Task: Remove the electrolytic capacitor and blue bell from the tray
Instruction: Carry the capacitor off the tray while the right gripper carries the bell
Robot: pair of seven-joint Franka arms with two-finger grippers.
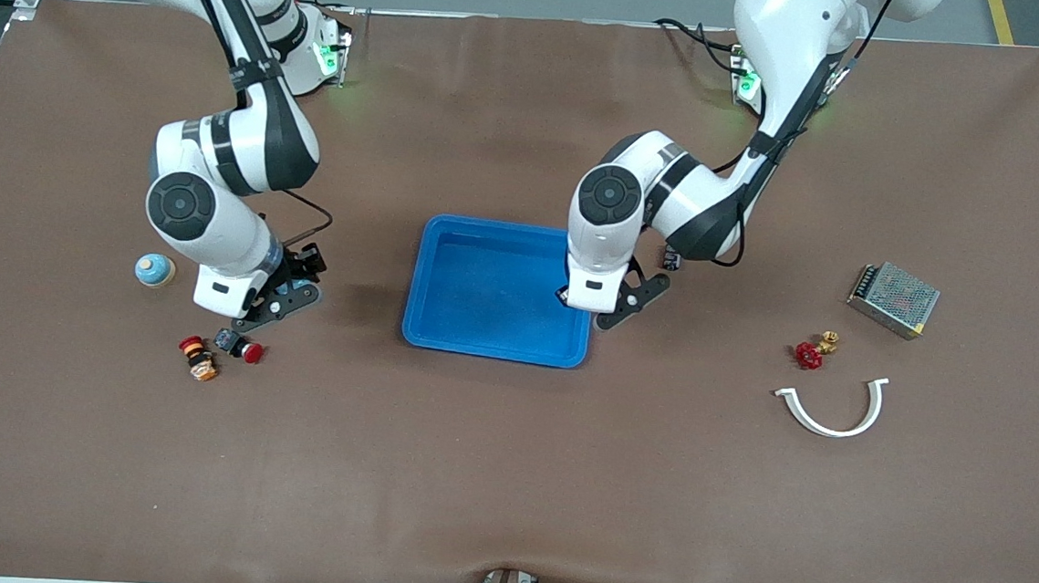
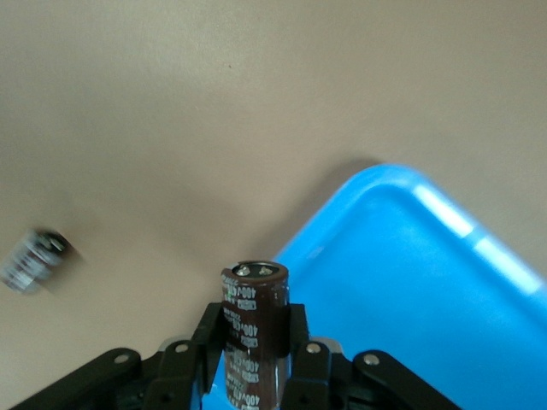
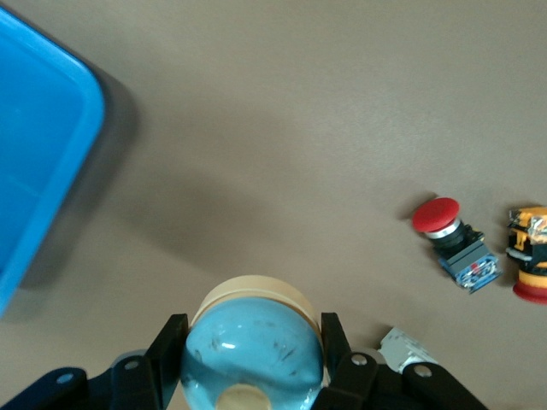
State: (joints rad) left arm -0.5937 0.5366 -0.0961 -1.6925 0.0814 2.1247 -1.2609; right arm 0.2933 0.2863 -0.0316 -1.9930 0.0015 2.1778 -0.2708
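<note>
My left gripper point(image 2: 254, 320) is shut on a dark brown cylindrical capacitor point(image 2: 255, 295) with white print and holds it upright. It is over the rim of the blue tray point(image 2: 427, 282) at the left arm's end, as the front view point(image 1: 619, 303) also shows. My right gripper point(image 3: 252, 333) is shut on a light blue domed bell point(image 3: 252, 354) with a cream base. It hangs above the brown table beside the tray point(image 3: 43, 145) toward the right arm's end, as the front view point(image 1: 296, 280) also shows; the held bell is hidden there.
A second blue bell-like dome point(image 1: 155, 271) stands by the right arm. A red push button point(image 1: 250, 350) and an orange switch point(image 1: 199, 359) lie near it. A small component point(image 1: 673, 258), red valve point(image 1: 810, 353), white curved piece point(image 1: 831, 409) and metal box point(image 1: 894, 299) lie toward the left arm's end.
</note>
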